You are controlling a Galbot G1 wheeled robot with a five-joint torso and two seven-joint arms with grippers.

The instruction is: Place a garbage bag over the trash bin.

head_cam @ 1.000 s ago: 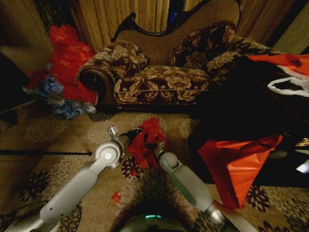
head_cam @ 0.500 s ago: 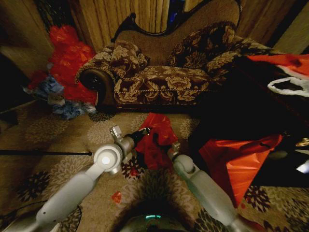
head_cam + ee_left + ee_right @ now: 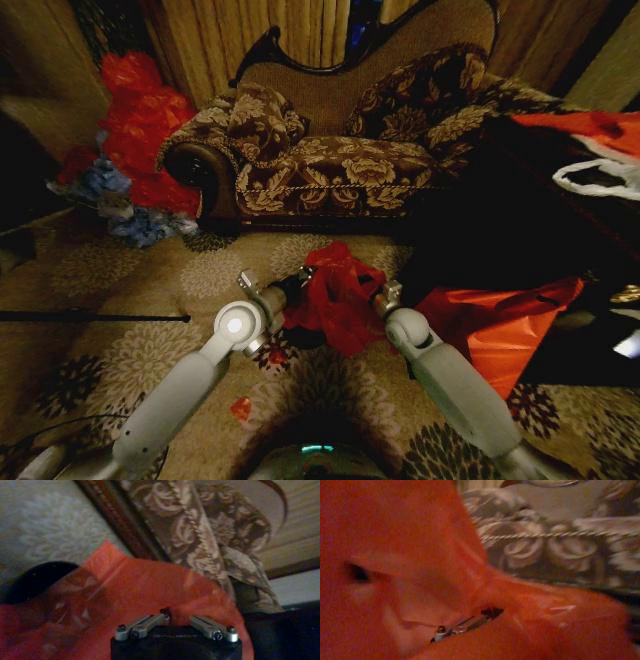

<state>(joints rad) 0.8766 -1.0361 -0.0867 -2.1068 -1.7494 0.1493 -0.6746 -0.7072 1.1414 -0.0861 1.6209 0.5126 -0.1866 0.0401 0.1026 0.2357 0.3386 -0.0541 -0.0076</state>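
Red film of the garbage bag [image 3: 340, 297] hangs between your two grippers on the carpet [image 3: 120, 290] near the sofa [image 3: 330, 160]. At your left wrist, the left gripper [image 3: 175, 620] pinches the bag, the trash bin [image 3: 35, 579] dark beneath the film. At your right wrist, the right gripper [image 3: 462, 624] is buried in film; you cannot tell its opening.

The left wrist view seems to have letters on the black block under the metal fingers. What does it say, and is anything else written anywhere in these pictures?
"GALBOT": pale letters on the black body of the left gripper, just below its fingers, which close on the garbage bag.
No other writing can be read: none on the trash bin, the sofa or the right gripper.
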